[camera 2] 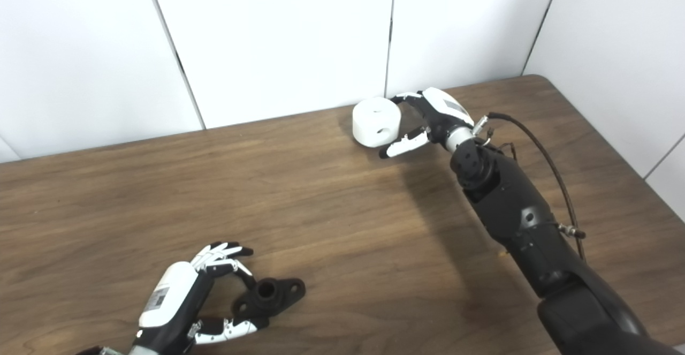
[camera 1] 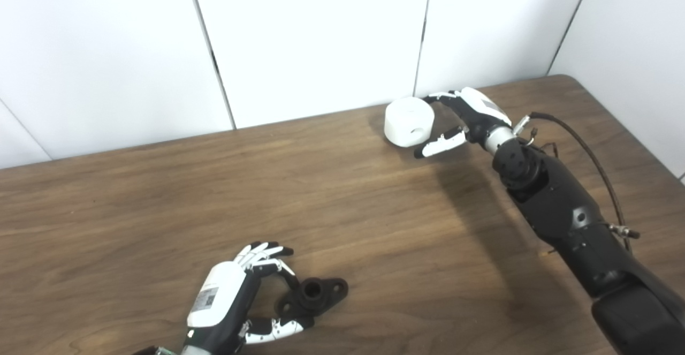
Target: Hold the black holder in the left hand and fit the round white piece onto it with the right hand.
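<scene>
The black holder (camera 1: 313, 293), a flanged piece with a central hole, lies flat on the wooden table (camera 1: 160, 210) near the front edge. My left hand (camera 1: 235, 296) is part shut on its left end, holding it between index finger and thumb. The round white piece (camera 1: 409, 122), a short cylinder with a small hole in its side, rests on the table near the back wall. My right hand (camera 1: 460, 119) is cupped around its right side, fingers curling behind its top, thumb stretched under its front edge. I see no firm grasp on the white piece.
White wall panels (camera 1: 310, 39) rise directly behind the table's back edge, close to the white piece. The table's right edge (camera 1: 642, 146) runs near my right forearm, which carries a looping black cable (camera 1: 594, 157). Bare wood lies between the two hands.
</scene>
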You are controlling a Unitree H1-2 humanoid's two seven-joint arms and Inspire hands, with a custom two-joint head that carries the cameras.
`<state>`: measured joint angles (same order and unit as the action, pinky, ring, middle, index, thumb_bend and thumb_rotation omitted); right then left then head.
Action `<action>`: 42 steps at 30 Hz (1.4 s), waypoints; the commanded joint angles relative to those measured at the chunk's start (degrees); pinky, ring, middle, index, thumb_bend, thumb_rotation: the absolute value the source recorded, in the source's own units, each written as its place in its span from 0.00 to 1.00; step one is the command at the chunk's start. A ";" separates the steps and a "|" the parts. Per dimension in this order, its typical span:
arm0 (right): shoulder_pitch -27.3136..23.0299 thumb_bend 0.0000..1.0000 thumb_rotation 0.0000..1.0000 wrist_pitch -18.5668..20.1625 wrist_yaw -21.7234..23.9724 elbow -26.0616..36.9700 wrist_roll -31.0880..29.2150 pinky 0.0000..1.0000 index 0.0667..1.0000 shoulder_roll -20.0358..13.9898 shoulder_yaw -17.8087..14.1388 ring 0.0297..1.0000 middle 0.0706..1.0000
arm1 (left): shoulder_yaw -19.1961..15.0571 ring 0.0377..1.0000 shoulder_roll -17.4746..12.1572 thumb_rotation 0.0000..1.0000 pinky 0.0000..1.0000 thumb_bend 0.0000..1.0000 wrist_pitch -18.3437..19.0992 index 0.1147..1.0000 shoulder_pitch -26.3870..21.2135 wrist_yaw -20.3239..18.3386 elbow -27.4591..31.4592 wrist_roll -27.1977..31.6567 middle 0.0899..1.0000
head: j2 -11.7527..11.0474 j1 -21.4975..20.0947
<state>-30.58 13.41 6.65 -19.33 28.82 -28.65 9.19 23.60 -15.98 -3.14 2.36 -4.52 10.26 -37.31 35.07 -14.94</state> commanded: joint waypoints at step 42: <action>-1.23 0.92 0.36 -1.62 -1.82 8.77 2.99 1.00 0.86 -1.09 -2.07 1.00 0.92 | 1.83 0.89 -0.05 0.04 0.91 0.52 2.42 0.42 1.59 -4.81 -3.75 0.00 0.80 | -0.59 0.02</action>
<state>-28.16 13.72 6.79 -11.28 31.84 -28.74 8.32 23.77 -15.66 -3.15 2.03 -4.56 9.96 -37.45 34.54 -14.94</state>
